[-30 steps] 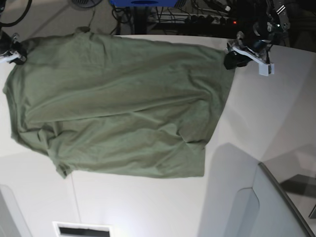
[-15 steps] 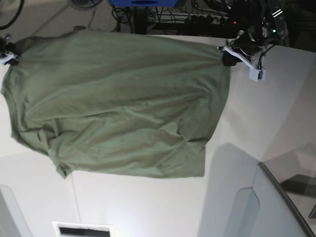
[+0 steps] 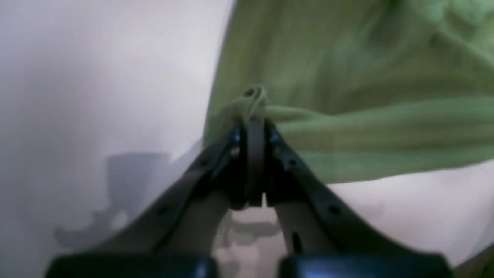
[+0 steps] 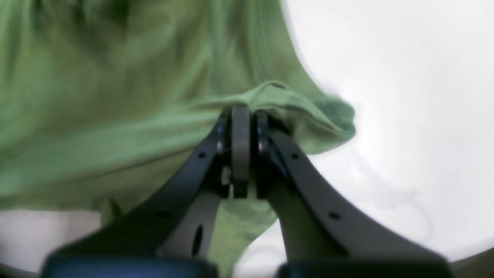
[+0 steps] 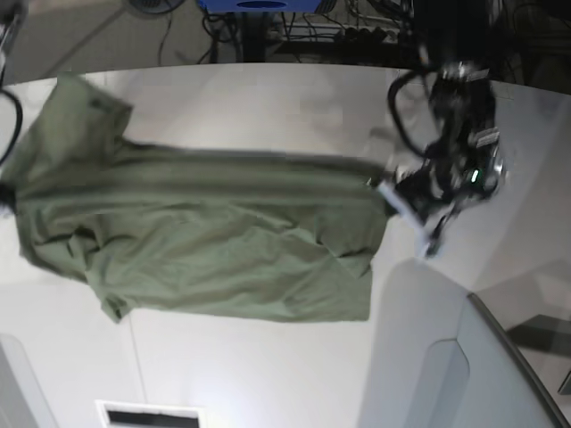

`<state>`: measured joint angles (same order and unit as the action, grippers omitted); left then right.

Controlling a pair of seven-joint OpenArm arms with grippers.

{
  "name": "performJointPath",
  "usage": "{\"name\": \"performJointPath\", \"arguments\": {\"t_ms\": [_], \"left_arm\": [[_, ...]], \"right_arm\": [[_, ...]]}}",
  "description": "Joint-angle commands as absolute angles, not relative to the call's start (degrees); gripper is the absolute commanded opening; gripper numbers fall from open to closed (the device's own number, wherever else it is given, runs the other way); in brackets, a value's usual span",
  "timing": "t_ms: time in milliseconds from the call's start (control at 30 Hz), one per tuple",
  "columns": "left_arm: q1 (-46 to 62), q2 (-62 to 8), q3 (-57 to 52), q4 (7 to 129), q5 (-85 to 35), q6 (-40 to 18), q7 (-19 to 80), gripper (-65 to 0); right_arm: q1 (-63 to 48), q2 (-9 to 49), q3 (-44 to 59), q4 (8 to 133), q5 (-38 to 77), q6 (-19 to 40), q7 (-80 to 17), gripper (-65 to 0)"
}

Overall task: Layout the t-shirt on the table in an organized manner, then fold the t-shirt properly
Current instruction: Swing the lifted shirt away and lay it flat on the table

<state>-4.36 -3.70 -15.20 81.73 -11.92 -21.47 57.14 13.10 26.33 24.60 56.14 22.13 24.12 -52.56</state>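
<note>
T-shirt (image 5: 205, 241) edge bunched inside both clamped pincers, left pincer (image 3: 254, 116) and right pincer (image 4: 241, 116), above table (image 5: 268, 366).

The right gripper (image 4: 241, 116) has its two dark fingers (image 4: 200, 162) drawn together, pinching a bunched edge of the olive-green t-shirt (image 4: 115, 116) right at the fingertips. From the pinch the cloth stretches away in taut folds to the left of the fingers, and a rumpled lobe of it bulges just to their right. Beyond that lobe and below the fingers lies the white table (image 4: 405, 116).
</note>
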Motion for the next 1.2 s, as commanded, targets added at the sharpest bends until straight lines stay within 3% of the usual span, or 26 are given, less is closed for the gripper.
{"name": "performJointPath", "arguments": {"t_ms": [0,133,267,467,600,833,1167], "left_arm": [[-10.07,-4.09,-12.79,79.16,-10.86,-21.14,56.04,-65.0],[-32.22,-3.74,-6.55,66.86,-6.11,-18.95,55.96,-65.0],[-52.09,-4.35,-5.58,60.79,-5.23,-18.51,55.96,-65.0],[-63.34,-7.78,-0.75,53.41,-5.14,-18.42,51.21,-65.0],[-60.88,-8.84,-0.66,56.40,-5.41,-18.42,51.65,-65.0],[-38.29,-13.93,-2.51,70.90,-5.23,-18.42,54.37,-65.0],[-14.99,-16.84,-2.59,71.87,-5.32,-18.42,49.01,-65.0]], "right_arm": [[20.53,28.00,21.58,53.14,19.91,25.36,-49.01,-64.8],[41.89,29.05,12.53,36.00,9.71,30.99,-33.63,-65.0],[57.36,31.60,10.59,32.13,5.23,31.16,-26.95,-65.0],[67.38,34.07,10.15,32.13,4.97,31.16,-24.57,-65.0],[65.71,33.98,5.49,32.13,5.32,31.16,-24.92,-65.0],[44.18,33.01,7.16,32.13,10.07,31.16,-26.68,-65.0],[25.80,27.82,9.80,32.22,17.36,29.14,-26.42,-65.0]]}}
